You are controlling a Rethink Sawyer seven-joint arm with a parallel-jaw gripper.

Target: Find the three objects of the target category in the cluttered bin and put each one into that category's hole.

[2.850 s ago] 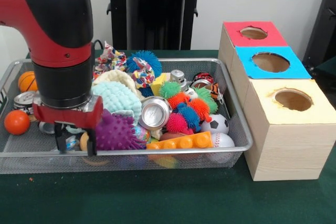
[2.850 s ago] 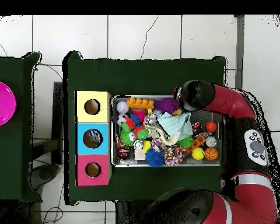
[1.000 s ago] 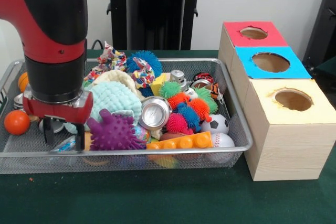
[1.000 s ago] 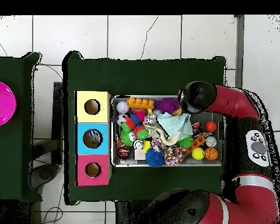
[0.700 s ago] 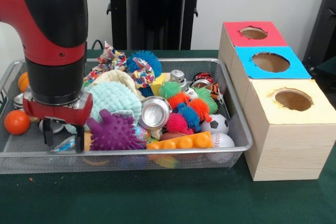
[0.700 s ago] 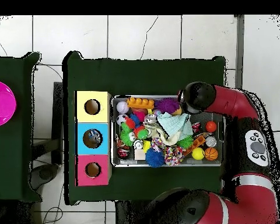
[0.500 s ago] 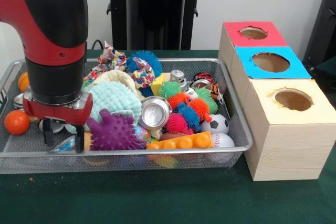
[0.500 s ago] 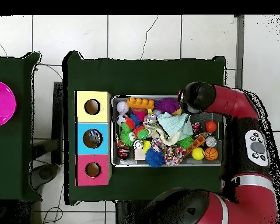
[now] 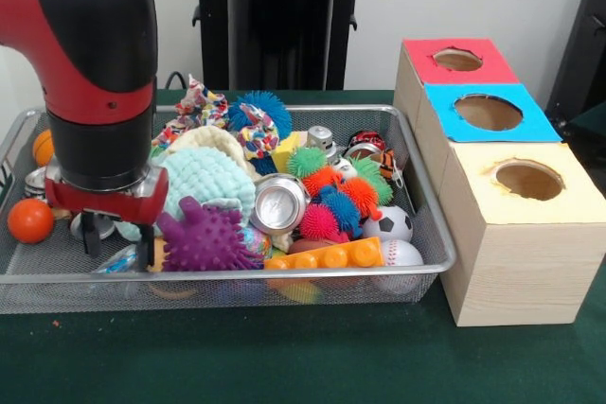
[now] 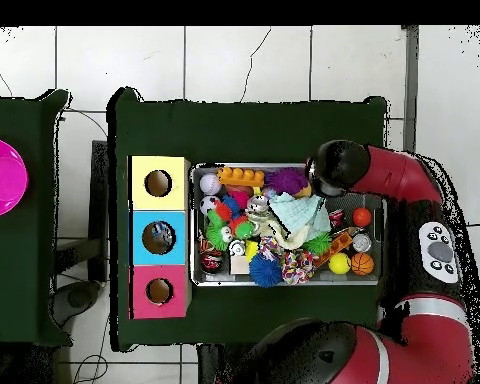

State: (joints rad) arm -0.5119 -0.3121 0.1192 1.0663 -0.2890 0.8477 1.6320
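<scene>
The pincer [image 9: 117, 245], spread, straddles a clear bottle [image 9: 121, 258] low in the cluttered bin [image 9: 431, 224] by the table's front edge; it should sink fully before pinching, clear of the purple spiky ball [image 9: 208, 238].

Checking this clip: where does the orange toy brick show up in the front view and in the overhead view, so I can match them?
Front view: the orange toy brick lies along the wire bin's near rim, right of the purple spiky ball.
Overhead view: the brick lies at the bin's top edge, near the yellow-topped box.
Shared landmark: the purple spiky ball, beside the brick in both.
</scene>
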